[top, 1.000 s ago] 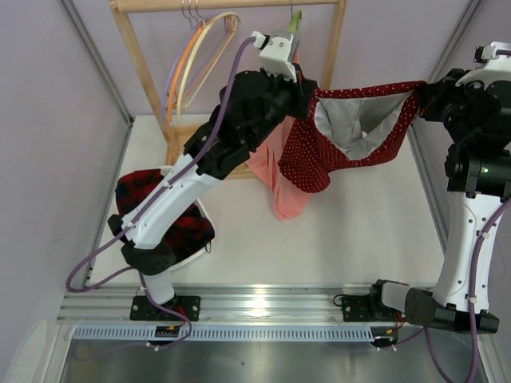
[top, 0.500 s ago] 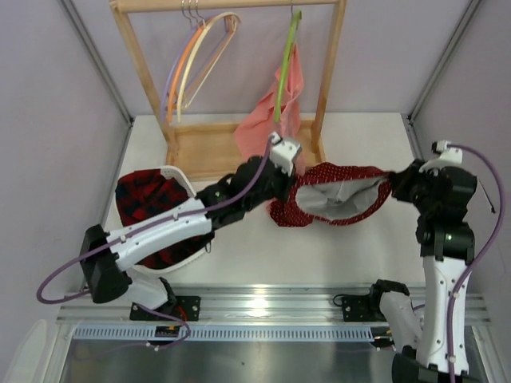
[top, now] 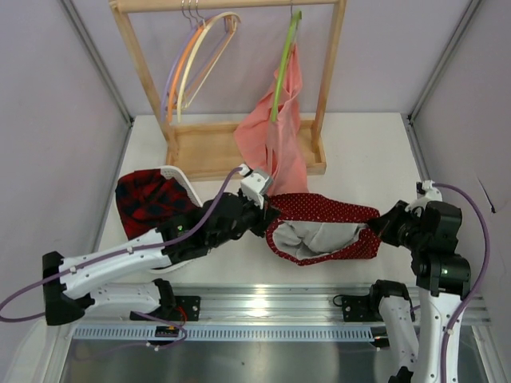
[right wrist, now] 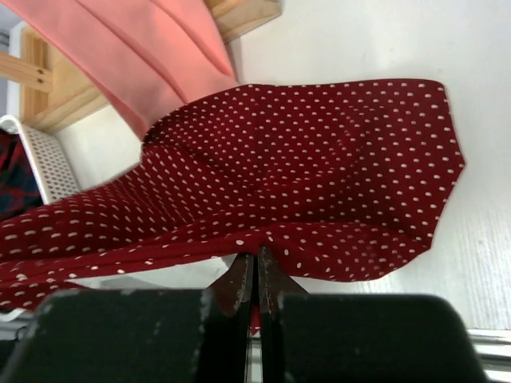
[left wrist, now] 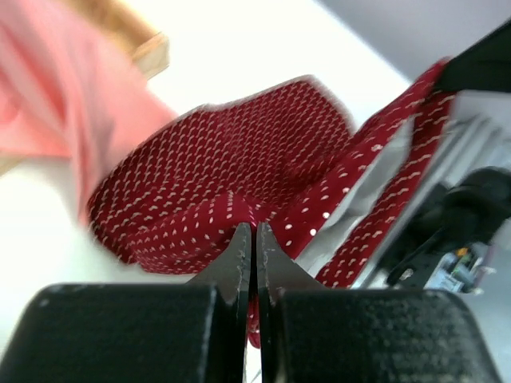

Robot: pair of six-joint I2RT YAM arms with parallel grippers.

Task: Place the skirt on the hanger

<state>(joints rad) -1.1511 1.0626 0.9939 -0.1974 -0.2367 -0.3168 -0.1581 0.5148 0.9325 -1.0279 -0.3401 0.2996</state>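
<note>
The dark-red polka-dot skirt (top: 323,210) hangs stretched between my two grippers, low over the table's near middle, its pale grey lining (top: 315,238) facing up. My left gripper (top: 267,212) is shut on the skirt's left edge; in the left wrist view its fingertips (left wrist: 255,228) pinch a fold of the skirt (left wrist: 239,159). My right gripper (top: 382,227) is shut on the right edge, and the right wrist view shows the skirt (right wrist: 319,159) spreading out from the gripper (right wrist: 257,254). The cream hanger (top: 231,19) hangs at the left of the wooden rack, far behind the skirt.
Orange and lilac hangers (top: 182,72) hang beside the cream one. A lime-green hanger (top: 283,64) carries a salmon-pink cloth (top: 275,144) just behind the skirt. The rack's wooden base (top: 215,152) sits at the back. A white basket (top: 185,182) with a plaid garment (top: 148,199) stands at the left.
Both arms have come down and toward the near edge, bringing the skirt from rack height to low over the table. Both grips have held.
</note>
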